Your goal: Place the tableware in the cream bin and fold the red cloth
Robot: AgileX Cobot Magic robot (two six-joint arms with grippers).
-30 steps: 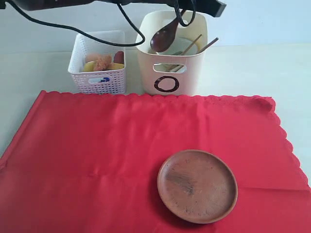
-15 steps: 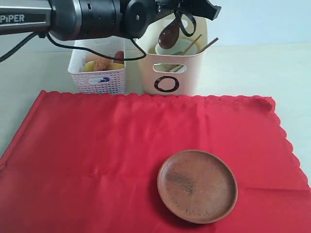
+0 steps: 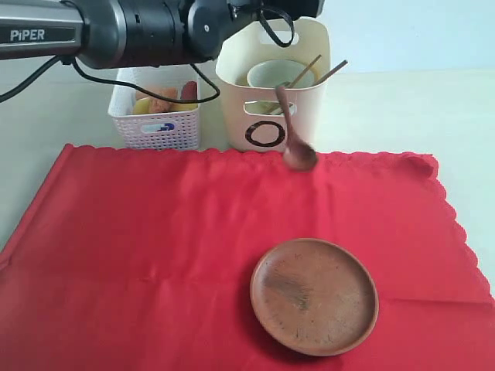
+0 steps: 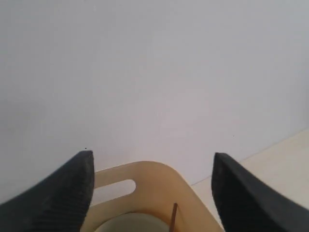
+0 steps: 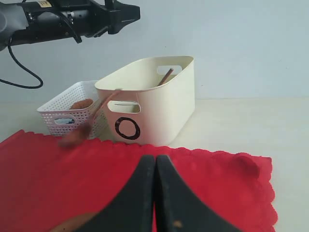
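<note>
A brown wooden spoon, blurred, is in the air in front of the cream bin, outside it, over the far edge of the red cloth. My left gripper is open and empty above the bin's rim. Inside the bin lie a pale bowl and chopsticks. The round wooden plate rests on the cloth near the front. My right gripper is shut and empty, high over the cloth, facing the bin and the blurred spoon.
A white perforated basket with food stands left of the cream bin. My left arm stretches across the top from the left, with cables hanging. Pale tabletop lies right of the bin.
My left gripper has opened and let go of the spoon. The spoon has dropped from above the bin and now shows outside its front wall.
</note>
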